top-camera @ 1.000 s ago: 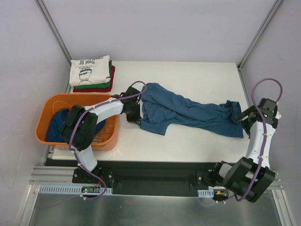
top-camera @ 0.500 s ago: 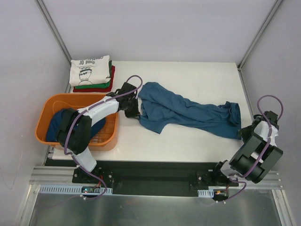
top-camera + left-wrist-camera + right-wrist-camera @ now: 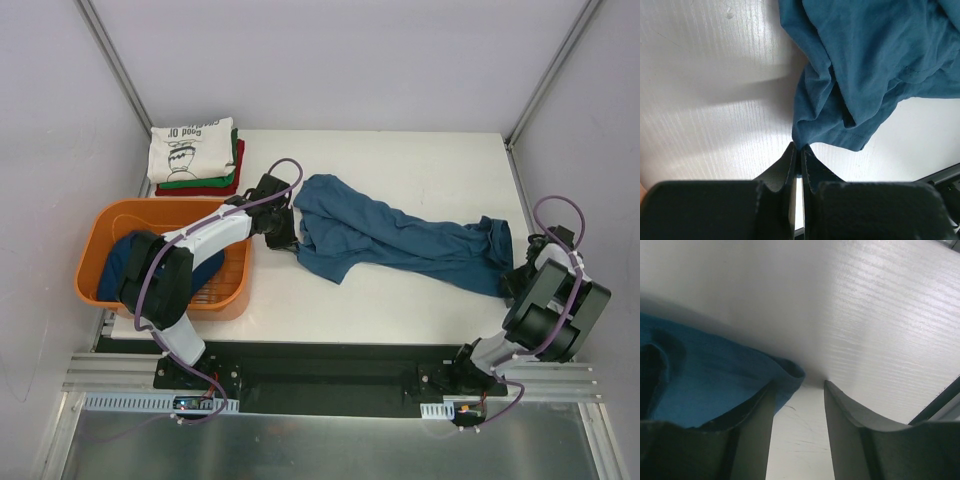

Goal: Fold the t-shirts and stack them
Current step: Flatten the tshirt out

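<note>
We see an orange tub sitting at the near left corner of the white surface (fine grain lines show on it in both wrist views). Pale walls and slanted metal posts enclose the back.

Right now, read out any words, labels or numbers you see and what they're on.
"good" (likely, upside down in the top view): on the cream t-shirt topping the folded stack; the letters beside it are too small to read.
Nothing readable on the dark blue t-shirt or the orange tub.
</note>
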You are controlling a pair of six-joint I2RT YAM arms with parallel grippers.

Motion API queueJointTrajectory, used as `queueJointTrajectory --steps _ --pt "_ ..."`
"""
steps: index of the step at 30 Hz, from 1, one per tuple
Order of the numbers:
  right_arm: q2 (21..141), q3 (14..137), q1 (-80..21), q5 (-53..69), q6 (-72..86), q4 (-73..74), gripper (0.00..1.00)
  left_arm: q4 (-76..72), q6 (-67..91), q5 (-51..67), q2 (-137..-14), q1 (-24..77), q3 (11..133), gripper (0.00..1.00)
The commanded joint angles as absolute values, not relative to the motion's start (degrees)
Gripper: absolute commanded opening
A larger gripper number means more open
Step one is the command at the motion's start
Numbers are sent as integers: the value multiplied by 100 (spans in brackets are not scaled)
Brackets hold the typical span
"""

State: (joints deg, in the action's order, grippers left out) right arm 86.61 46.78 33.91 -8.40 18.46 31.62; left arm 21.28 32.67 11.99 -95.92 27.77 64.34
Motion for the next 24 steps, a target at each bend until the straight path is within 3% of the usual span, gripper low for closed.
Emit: queueJointTrajectory --steps 1,4,7,8,9,17,24 --pt "9044 4755 3305 -950 2066 2576 43 2065 3305 1248 -9360 2812 6495 0" --pt "9237 4772 3287 -783 2039 2348 37 2065 3296 1257 -9395 2812 6530 0" --pt "9299 4807 3235 -677 1978 2285 17 2057 3305 1257 -9396 2812 6565 0" --pt "9255 4808 3217 -659 1951 2276 5 2065 3296 1257 -9378 2812 6583 0" --pt "9203 4816 3147 -650 1899 2242 1 2065 3287 1239 -9334 2812 6600 0" --pt "7385 5396 2909 -405 1512 3400 1 2030 2972 1310 -8509 2812 7267 0" --pt "5863 7159 2962 -264 985 5008 1 1785 2435 801 -7445 2812 8515 0"
